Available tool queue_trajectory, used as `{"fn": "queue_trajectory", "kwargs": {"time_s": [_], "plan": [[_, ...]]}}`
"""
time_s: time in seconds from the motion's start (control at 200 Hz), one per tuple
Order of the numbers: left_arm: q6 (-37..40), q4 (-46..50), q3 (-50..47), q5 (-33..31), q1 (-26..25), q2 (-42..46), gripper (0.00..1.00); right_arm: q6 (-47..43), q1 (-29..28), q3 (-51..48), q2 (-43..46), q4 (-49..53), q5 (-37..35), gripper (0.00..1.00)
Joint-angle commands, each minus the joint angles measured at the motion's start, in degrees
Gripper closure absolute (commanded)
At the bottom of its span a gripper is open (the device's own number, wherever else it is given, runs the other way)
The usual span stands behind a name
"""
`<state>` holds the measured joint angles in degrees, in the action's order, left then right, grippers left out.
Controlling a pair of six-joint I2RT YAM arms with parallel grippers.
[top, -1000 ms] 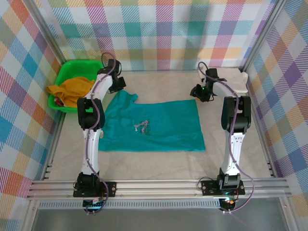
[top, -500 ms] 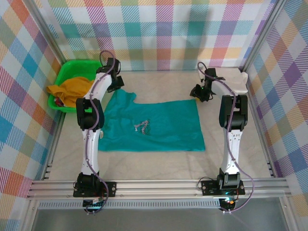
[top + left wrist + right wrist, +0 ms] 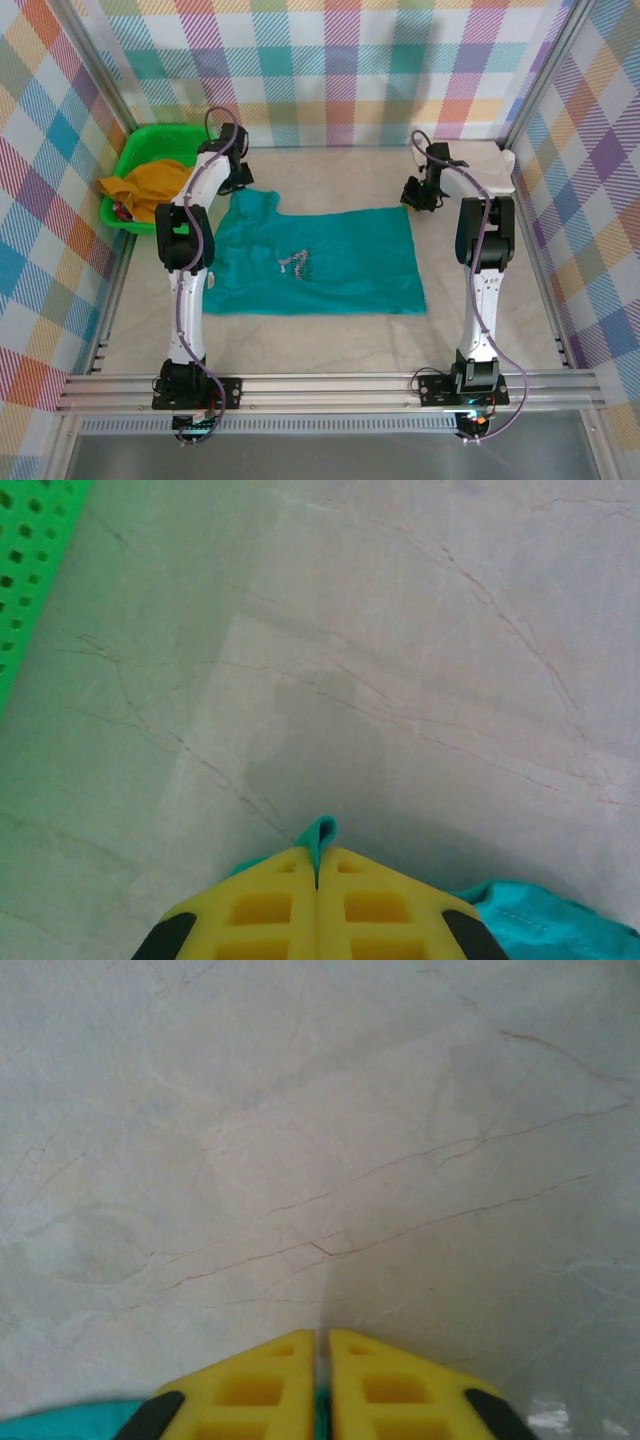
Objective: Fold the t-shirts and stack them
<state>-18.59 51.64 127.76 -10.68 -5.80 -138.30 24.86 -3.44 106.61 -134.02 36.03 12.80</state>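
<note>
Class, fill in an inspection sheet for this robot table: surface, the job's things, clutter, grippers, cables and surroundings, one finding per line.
Surface: pale marbled table with fine dark veins.
Job's things: teal t-shirt spread flat mid-table, silver print facing up; white t-shirt lying at the far right corner.
Clutter: green basket at the far left, yellow cloth draped over its rim.
Grippers: left gripper shut on the teal t-shirt's far left corner, cloth poking out between its tips; right gripper closing at the far right corner, teal cloth showing beneath it.
Cables: purple cables loop along both arms.
Surroundings: checked walls; metal rail along the near edge.
</note>
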Motion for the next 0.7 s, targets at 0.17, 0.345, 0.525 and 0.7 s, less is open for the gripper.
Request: {"fn": "queue_trajectory", "kwargs": {"time_s": [0.17,0.345,0.525,0.7], "plan": [[1.2,1.6,-1.9,-0.3,1.6,4.8,1.0,0.7,-0.5,-1.7,2.1,-2.2,0.8,1.0],[2.7,1.4,1.7,4.9,1.5,2.6,1.0,1.4,0.1,-3.2,6.1,-5.3,0.2,1.0],[3.5,3.1,11.0,9.0,0.9,-2.7,1.0,3.0,0.9,-1.8,7.6,-7.2,1.4,1.0],[5.2,5.6,22.3,10.3,0.4,-7.5,1.0,3.7,1.3,0.1,8.6,-8.1,1.1,1.0]]}}
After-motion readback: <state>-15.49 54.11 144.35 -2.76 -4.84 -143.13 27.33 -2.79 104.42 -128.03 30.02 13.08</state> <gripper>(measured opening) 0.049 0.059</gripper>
